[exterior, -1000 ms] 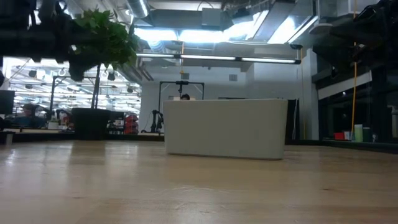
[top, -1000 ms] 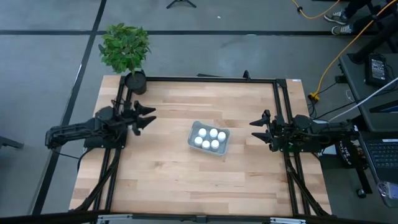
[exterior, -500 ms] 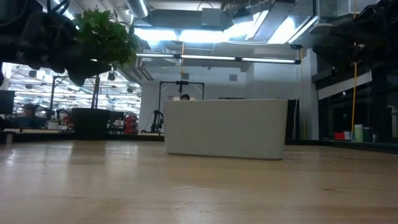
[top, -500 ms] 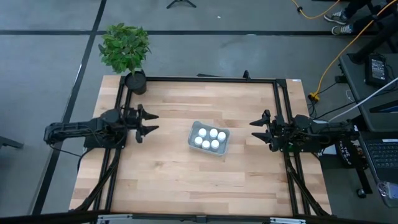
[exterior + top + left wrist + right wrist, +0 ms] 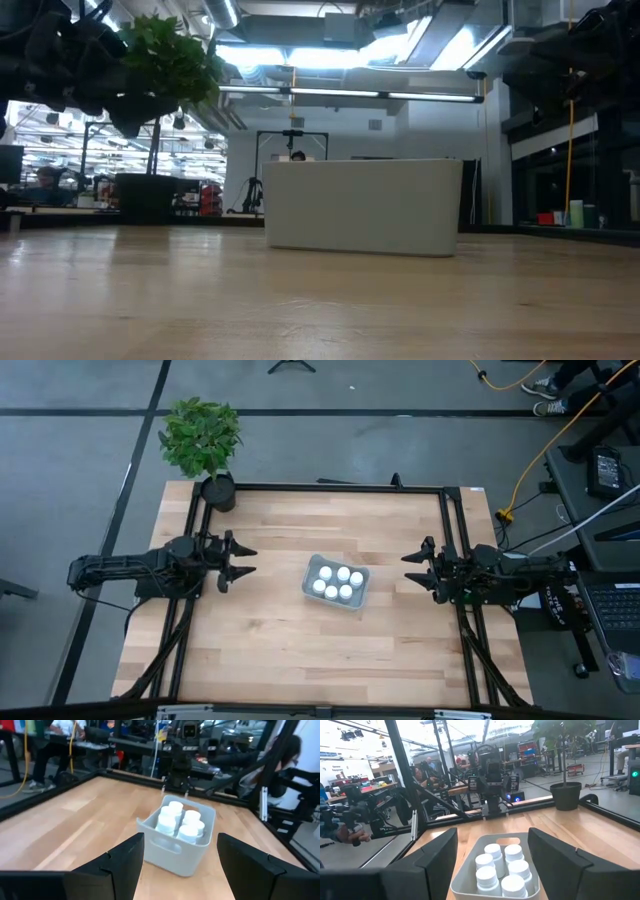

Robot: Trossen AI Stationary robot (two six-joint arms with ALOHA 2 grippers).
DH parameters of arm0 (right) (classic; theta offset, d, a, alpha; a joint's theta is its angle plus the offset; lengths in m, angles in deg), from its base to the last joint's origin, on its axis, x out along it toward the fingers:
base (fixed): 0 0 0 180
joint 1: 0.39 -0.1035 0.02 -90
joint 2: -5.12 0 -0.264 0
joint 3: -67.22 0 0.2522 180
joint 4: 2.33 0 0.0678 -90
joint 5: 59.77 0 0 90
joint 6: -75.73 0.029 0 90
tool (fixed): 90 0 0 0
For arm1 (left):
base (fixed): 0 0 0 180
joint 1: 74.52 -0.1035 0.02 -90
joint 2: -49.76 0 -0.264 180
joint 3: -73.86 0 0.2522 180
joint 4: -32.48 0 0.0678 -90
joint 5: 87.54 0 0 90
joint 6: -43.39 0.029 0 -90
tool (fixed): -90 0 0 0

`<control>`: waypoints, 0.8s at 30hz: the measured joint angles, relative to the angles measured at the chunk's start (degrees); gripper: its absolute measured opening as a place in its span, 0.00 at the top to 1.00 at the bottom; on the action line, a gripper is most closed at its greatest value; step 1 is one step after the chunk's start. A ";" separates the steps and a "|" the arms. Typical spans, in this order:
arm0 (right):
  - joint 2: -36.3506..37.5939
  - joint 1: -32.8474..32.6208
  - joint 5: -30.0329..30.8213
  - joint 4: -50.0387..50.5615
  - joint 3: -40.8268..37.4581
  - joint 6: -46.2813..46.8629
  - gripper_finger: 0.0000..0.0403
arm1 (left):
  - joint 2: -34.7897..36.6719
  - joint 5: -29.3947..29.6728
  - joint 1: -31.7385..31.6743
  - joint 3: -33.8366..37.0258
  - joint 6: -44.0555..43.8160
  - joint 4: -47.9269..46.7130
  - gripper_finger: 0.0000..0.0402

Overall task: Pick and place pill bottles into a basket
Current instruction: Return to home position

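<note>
From above I see the basket point(image 5: 310, 563) near the middle of the worktop point(image 5: 290, 645), the pill bottles point(image 5: 343, 574) packed together inside it. My left gripper point(image 5: 240, 560) sits well to its left and my right gripper point(image 5: 408, 570) well to its right, both facing it with jaws spread.

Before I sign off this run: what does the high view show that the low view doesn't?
Only the high view shows the white pill bottles standing inside the basket. It also shows the left tool and right tool, both open, at opposite sides of the table and apart from the basket. Only the low view shows the basket's plain side wall, which hides its contents, and the room with ceiling lights behind. Both show the basket, the wooden table and the potted plant.
</note>
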 joint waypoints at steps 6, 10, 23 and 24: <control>0.00 -0.01 0.00 0.00 0.00 0.00 0.39 | 0.00 -0.47 0.00 0.00 6.09 -0.12 0.40; 0.00 -0.01 0.00 0.00 0.00 0.00 0.39 | -0.13 0.19 0.00 0.00 9.57 -0.69 0.39; 0.00 0.01 0.00 0.01 0.00 0.00 0.39 | -0.02 -0.75 0.00 0.00 8.66 -0.58 0.40; 0.00 0.00 -0.02 0.01 0.00 0.00 0.39 | -0.02 -0.75 0.00 0.00 8.66 -0.58 0.40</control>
